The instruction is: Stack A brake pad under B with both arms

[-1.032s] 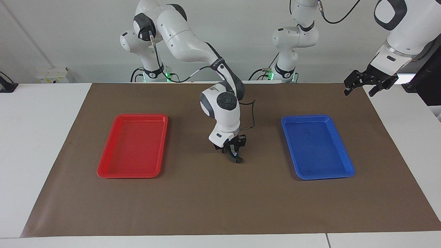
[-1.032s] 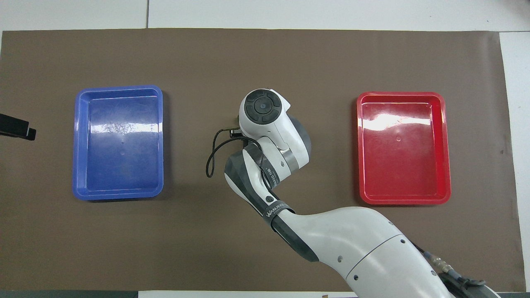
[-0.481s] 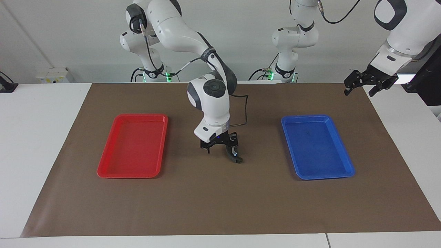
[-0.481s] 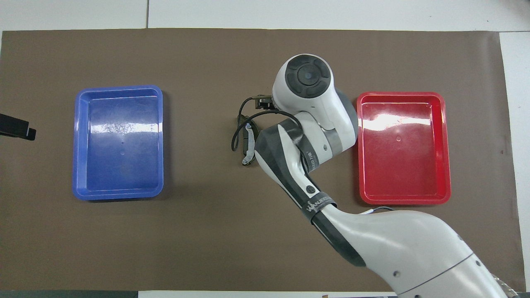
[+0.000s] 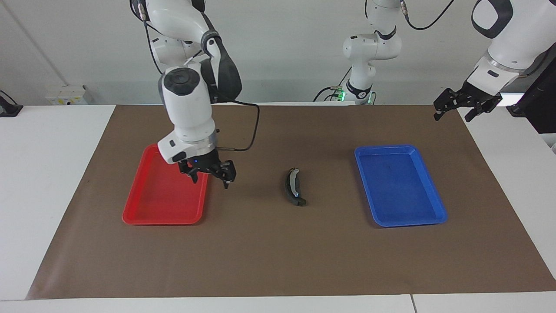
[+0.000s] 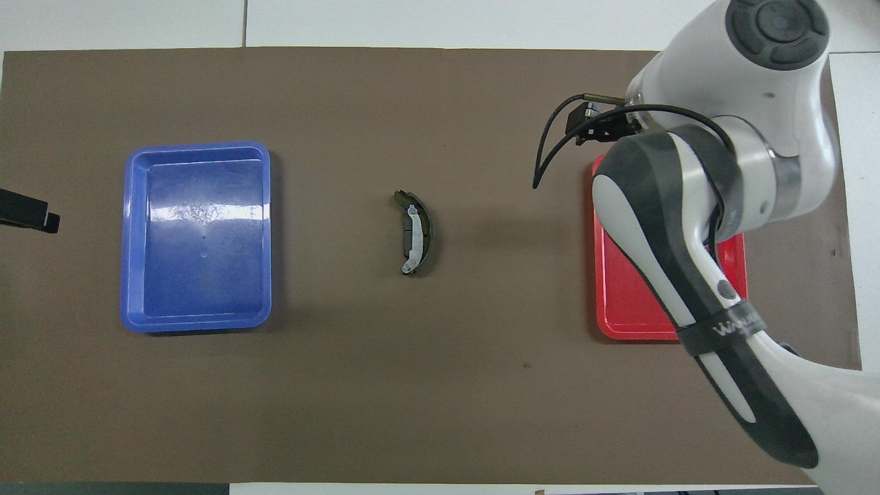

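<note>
Right gripper (image 5: 211, 174) empty, fingers spread, over red plastic tray (image 5: 143, 208); left gripper (image 5: 457, 108) waits, fingers apart. Stacked dark crescent brake pads (image 5: 294, 188) look rigid, heavy: pinch mid-span across the width.

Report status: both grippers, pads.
Right gripper open over red tray. Left gripper waits, open. B between trays; A brake pad hidden.

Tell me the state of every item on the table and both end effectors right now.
Red tray: flat on the mat, nothing visible in it.
Blue tray: flat, nothing in it.
Brake pads: lying together between the trays, pale strip uppermost, nothing gripping them.
Right end effector: open, holding nothing, over the red tray's edge.
Left end effector: open, waiting above the mat's side edge.
</note>
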Controlling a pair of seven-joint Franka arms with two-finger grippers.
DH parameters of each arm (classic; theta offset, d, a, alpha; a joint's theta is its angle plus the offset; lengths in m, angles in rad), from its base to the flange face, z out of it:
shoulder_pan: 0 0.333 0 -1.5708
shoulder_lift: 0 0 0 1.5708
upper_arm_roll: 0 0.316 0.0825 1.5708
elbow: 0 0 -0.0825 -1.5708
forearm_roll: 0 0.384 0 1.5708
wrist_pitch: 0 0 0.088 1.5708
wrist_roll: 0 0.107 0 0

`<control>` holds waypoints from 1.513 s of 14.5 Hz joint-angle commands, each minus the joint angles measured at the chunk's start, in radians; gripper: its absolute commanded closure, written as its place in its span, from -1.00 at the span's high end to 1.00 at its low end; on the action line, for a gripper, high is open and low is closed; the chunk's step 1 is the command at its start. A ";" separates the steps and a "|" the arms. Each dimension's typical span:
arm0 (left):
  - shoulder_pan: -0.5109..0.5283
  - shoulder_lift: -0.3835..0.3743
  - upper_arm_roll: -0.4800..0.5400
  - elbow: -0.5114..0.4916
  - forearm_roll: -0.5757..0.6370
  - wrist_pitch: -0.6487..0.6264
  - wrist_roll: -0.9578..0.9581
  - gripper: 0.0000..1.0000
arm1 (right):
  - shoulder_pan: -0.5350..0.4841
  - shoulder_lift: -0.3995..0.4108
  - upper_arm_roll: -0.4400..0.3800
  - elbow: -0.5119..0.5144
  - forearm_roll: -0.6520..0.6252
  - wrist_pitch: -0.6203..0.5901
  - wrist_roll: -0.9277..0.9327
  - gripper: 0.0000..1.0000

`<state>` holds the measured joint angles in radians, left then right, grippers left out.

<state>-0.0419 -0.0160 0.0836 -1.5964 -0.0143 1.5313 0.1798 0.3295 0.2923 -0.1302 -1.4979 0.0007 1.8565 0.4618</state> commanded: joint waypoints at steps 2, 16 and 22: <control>0.013 -0.015 -0.007 -0.007 -0.007 -0.008 0.007 0.97 | -0.090 -0.093 0.015 -0.056 -0.016 -0.114 -0.067 0.99; 0.013 -0.015 -0.007 -0.007 -0.007 -0.008 0.007 0.97 | -0.262 -0.309 0.017 -0.114 -0.021 -0.316 -0.319 0.99; 0.013 -0.015 -0.007 -0.007 -0.007 -0.008 0.007 0.97 | -0.276 -0.320 0.032 -0.142 -0.019 -0.306 -0.316 0.99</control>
<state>-0.0419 -0.0160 0.0836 -1.5964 -0.0143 1.5313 0.1798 0.0815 -0.0280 -0.1217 -1.6401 -0.0026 1.5588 0.1609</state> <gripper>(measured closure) 0.013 0.004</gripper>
